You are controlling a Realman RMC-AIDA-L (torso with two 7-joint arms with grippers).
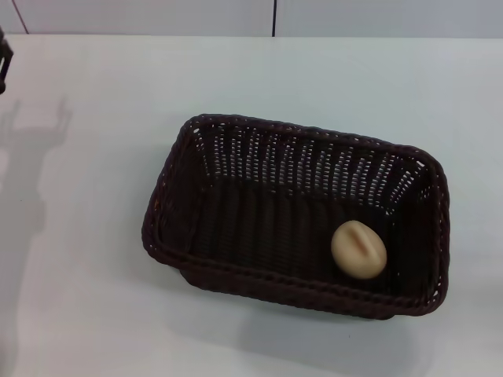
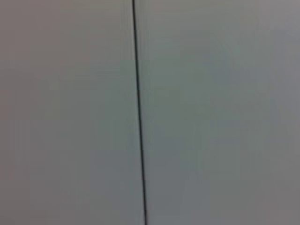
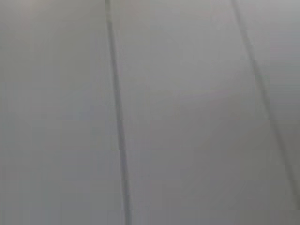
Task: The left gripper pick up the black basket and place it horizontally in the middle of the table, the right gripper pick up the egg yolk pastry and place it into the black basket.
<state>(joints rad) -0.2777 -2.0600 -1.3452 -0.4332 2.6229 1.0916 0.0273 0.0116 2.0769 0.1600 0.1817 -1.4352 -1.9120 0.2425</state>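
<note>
The black basket [image 1: 299, 212] lies lengthwise across the middle of the white table [image 1: 86, 259], slightly turned. The egg yolk pastry [image 1: 359, 249] sits inside it, on the basket floor near the front right corner. A small black part of my left gripper [image 1: 5, 67] shows at the far left edge of the head view, raised well away from the basket; its shadow falls on the table below it. My right gripper is out of view. Both wrist views show only plain grey wall panels with dark seams.
A pale wall with a dark vertical seam [image 1: 274, 17] runs behind the table's far edge. Bare white tabletop surrounds the basket on all sides.
</note>
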